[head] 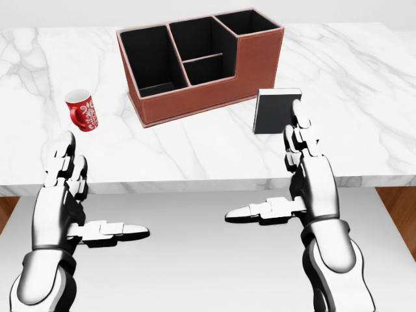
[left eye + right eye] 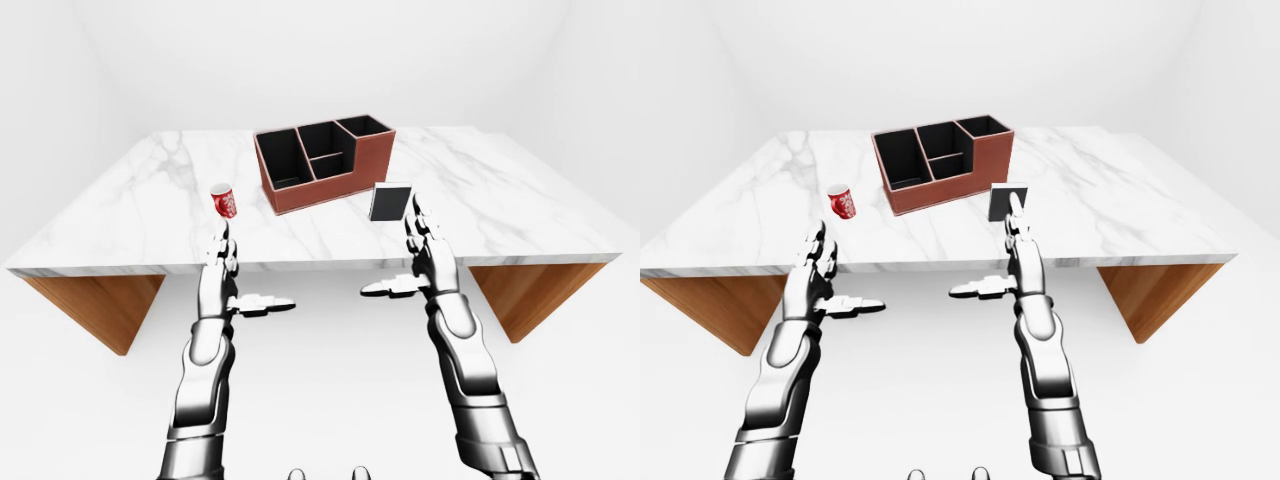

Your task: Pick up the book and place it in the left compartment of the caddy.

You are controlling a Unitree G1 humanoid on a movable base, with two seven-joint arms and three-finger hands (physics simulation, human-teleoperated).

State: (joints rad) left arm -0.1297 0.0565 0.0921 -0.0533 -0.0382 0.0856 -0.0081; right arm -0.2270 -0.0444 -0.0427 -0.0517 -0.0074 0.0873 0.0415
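Black book (image 1: 277,110), red-brown caddy (image 1: 201,99), white-patterned red mug (image 1: 82,110)

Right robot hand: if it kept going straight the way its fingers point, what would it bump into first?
Most likely the book. The right robot hand is open, its fingertips pointing up at the book's lower right corner. Depth is hard to judge, so it might slip just past.

My left hand (image 1: 62,201) and my right hand (image 1: 311,185) are of glossy silver-white metal, each with fingers and a thumb built from short blocky segments with dark joints between them. My forearms, at the lower left and lower right of the head view, are rounded chrome shells with black gaps at the wrists.
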